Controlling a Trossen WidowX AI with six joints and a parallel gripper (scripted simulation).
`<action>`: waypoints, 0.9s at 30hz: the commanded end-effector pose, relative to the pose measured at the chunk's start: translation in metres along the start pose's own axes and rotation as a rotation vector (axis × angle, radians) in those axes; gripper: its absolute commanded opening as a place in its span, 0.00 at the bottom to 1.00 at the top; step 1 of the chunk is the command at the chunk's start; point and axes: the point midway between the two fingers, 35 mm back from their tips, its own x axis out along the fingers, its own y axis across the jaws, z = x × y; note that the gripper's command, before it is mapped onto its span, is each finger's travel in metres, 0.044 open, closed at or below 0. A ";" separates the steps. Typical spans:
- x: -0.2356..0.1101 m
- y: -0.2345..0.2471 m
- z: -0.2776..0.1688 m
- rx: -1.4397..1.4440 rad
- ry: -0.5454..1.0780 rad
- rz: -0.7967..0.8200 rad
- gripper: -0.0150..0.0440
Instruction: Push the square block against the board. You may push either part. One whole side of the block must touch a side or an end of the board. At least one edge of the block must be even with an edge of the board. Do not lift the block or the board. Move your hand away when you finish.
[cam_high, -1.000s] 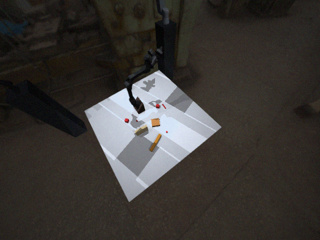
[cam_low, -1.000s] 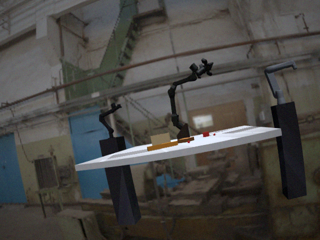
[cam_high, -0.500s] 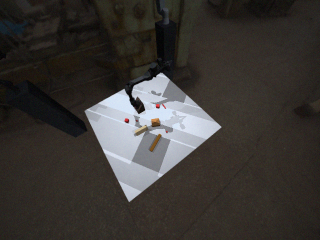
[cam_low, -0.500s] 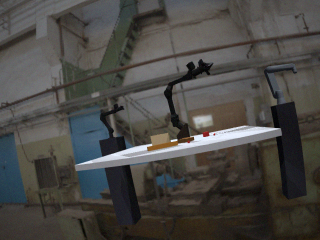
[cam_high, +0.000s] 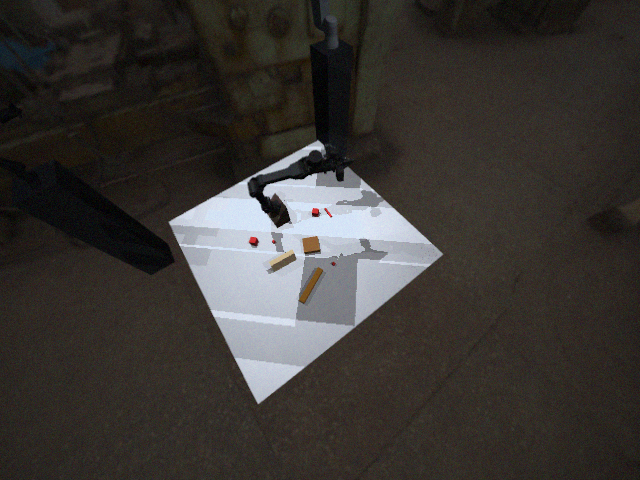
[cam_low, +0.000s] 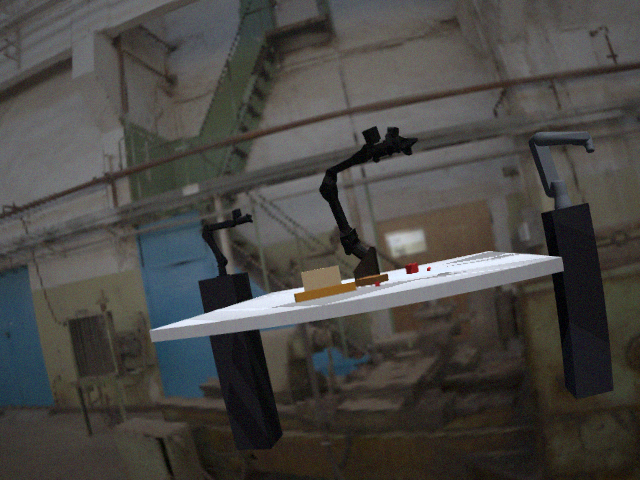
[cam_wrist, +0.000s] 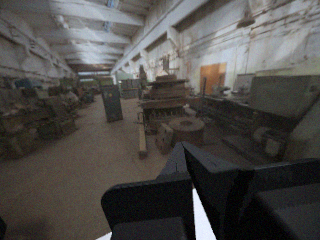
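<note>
The square block (cam_high: 311, 244) (cam_low: 371, 279) is a flat orange-brown tile lying near the middle of the white table (cam_high: 258, 330) (cam_low: 465, 279). The board (cam_high: 310, 284) (cam_low: 324, 292) is a long orange strip lying at an angle in front of the block, with a gap between them. My gripper (cam_high: 339, 167) (cam_low: 405, 142) (cam_wrist: 180, 146) is shut on nothing. It is raised high in the air over the far corner of the table, well away from both parts. The wrist view shows only my shut fingers and the hall beyond; neither part shows there.
A tan block (cam_high: 282, 259) (cam_low: 320, 277) lies left of the square block. Small red pieces (cam_high: 253, 240) (cam_high: 315, 211) (cam_low: 411, 268) are scattered on the far half. My arm's base (cam_high: 279, 211) stands at the back. Dark posts carrying other jointed arms flank the table.
</note>
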 end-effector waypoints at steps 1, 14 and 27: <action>-0.007 -0.031 -0.024 0.071 0.081 -0.057 0.25; -0.056 -0.131 -0.124 0.323 0.388 -0.268 0.25; -0.140 -0.199 -0.226 0.568 0.692 -0.486 0.25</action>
